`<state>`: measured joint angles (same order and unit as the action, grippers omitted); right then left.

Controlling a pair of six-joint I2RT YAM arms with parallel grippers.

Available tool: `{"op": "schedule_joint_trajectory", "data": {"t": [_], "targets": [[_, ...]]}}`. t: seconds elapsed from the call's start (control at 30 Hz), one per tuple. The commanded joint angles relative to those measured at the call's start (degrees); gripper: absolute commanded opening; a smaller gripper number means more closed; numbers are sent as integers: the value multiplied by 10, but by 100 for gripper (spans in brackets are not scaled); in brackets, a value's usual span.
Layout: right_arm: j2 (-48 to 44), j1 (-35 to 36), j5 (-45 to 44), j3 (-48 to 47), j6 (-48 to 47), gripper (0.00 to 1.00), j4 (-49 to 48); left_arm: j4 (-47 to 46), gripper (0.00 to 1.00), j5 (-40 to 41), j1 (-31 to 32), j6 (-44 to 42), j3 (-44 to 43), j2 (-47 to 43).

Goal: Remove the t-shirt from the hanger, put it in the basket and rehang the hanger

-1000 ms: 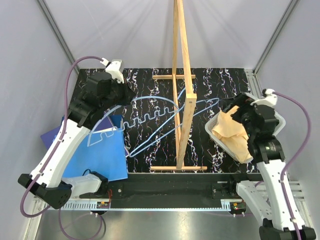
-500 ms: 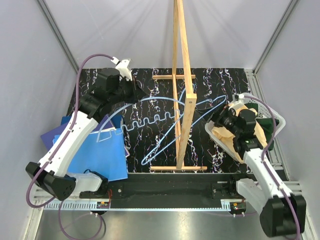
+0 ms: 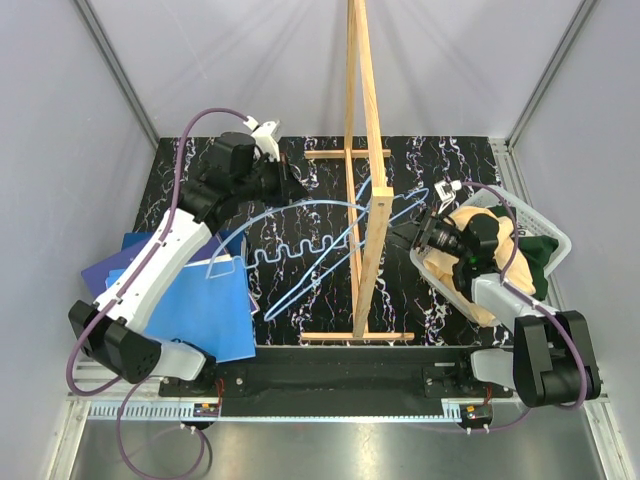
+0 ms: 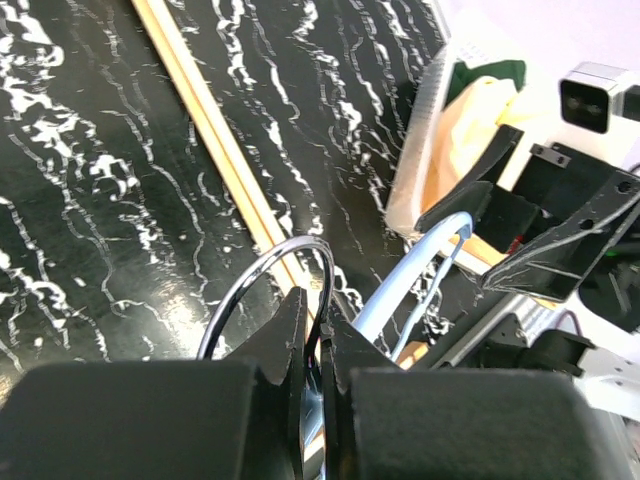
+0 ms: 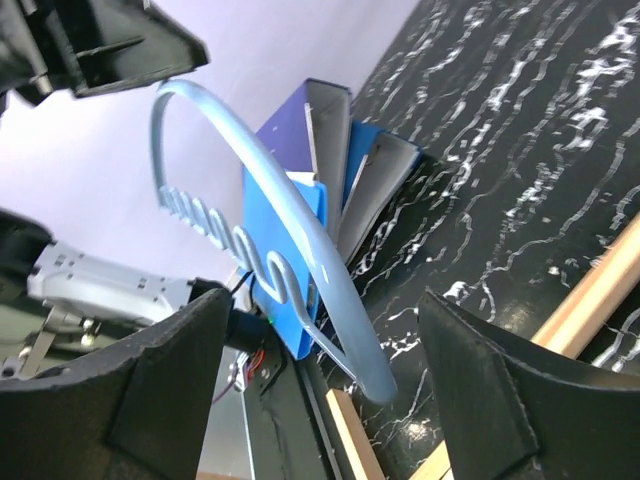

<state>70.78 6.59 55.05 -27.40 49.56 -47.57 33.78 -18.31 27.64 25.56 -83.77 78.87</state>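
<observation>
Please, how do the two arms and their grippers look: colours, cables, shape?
The left arm and right arm have white links with black joints and black bases. A purple cable loops along each. A small white camera sits at each wrist. The left gripper and right gripper have matte black, wedge-shaped fingers.

Bare light-blue hanger (image 5: pixel 335 300) slants above the table, 1 metal hook at left; tan t-shirt (image 3: pixel 500 232) lies crumpled in basket (image 3: pixel 548 225).

Left gripper (image 4: pixel 318 312) clamped shut, right gripper (image 5: pixel 322 335) spread wide, arms extended
</observation>
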Motion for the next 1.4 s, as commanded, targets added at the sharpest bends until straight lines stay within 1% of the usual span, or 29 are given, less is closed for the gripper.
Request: {"op": "schedule_joint_trajectory", "data": {"t": [0.0, 0.07, 0.1, 0.13, 0.2, 0.23, 0.3, 0.37, 0.4, 0.47, 0.5, 0.53, 0.6, 0.63, 0.7, 0.77, 1.0, 1.2, 1.23, 1.33, 1.37], "targets": [[14, -2, 69, -14, 26, 80, -110, -46, 0, -58, -3, 19, -25, 3], [19, -2, 77, -13, 38, 77, -135, -47, 0, -70, -3, 21, -28, 9], [20, -1, 76, -11, 42, 67, -145, -47, 0, -73, -3, 26, -30, 12], [22, -2, 72, -10, 44, 59, -146, -48, 0, -74, -3, 27, -29, 14], [22, -2, 56, -7, 34, 39, -133, -47, 0, -77, -2, 29, -31, 16], [23, -1, 49, -4, 36, 18, -130, -48, 0, -78, -2, 30, -31, 17], [23, -2, 31, 1, 40, 0, -130, -48, 0, -77, -2, 33, -31, 17], [19, -2, 14, 6, 39, 0, -126, -46, 2, -69, -2, 34, -32, 17], [15, -2, 3, 9, 34, 0, -120, -43, 12, -63, -2, 31, -32, 16], [-7, -2, -24, 18, 14, 0, -81, -29, 26, -42, -2, 26, -36, 11], [-16, -2, -52, 21, 5, 0, -66, -26, 39, -35, -2, 20, -36, 7], [-27, -3, -67, 24, -3, 0, -27, -19, 46, -28, -2, 19, -36, 2], [-61, -5, -111, 23, -38, 0, 22, -13, 54, -1, -2, 8, -32, -12], [-72, -9, -127, 23, -46, 0, 67, -3, 60, 11, -3, 4, -32, -17], [-92, -28, -143, 27, -54, 0, 80, 9, 63, 41, -3, -8, -30, -31], [-92, -55, -128, 21, -47, 0, 83, 27, 65, 73, -4, -12, -24, -44], [-50, -131, -95, -32, -22, 0, 78, 45, 68, 141, -7, -10, 31, -121], [0, -167, -92, -121, -17, 0, 78, 56, 71, 180, -7, -11, 79, -201], [21, -178, -87, -150, -17, 0, 77, 57, 72, 180, -8, -11, 93, -211], [65, -188, -59, -204, -15, 0, 56, 64, 74, 175, -8, -13, 113, -247], [77, -188, -31, -217, -13, 0, 48, 68, 74, 172, -8, -13, 127, -262]]}}
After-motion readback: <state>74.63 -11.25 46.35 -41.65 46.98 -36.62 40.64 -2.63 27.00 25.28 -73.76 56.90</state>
